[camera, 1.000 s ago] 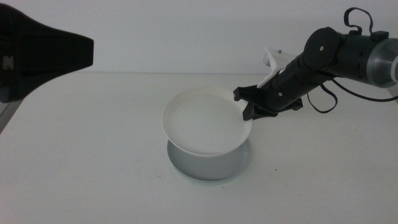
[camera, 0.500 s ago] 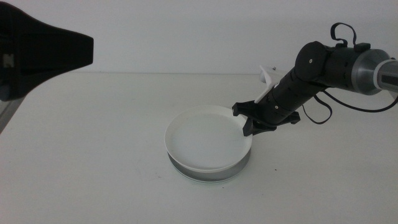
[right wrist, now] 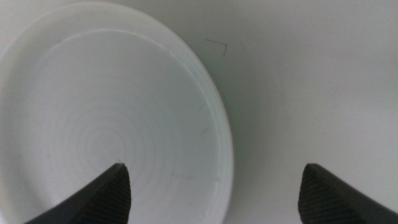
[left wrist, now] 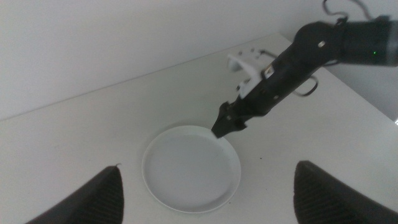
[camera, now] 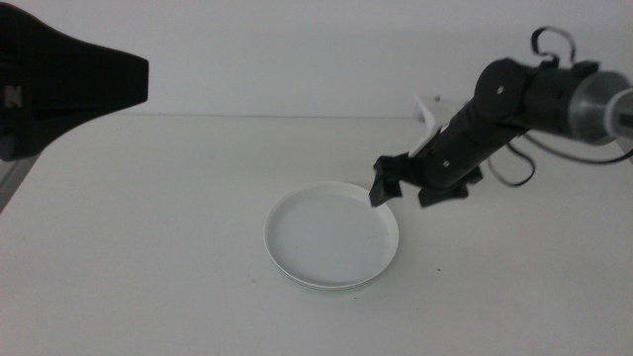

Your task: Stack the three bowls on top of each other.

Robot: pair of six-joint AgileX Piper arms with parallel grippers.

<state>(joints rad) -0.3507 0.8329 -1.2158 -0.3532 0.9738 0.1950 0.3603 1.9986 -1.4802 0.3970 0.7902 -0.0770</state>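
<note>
white bowl (camera: 331,235) nested atop stack, mid bench (camera: 148,247); lower bowls barely visible at rim. right hand (camera: 407,187) just above bowl's far-right rim, jaws spread, empty. left hand (left wrist: 205,193) raised apart, jaws spread, empty.

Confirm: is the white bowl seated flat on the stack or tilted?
Flat. The white bowl sits level, nested on the stack, only a thin lower rim showing. The right claw is open, just off its rim, nothing held.

Lower bowls (camera: 331,283) hidden beneath white bowl (camera: 331,235)
</note>
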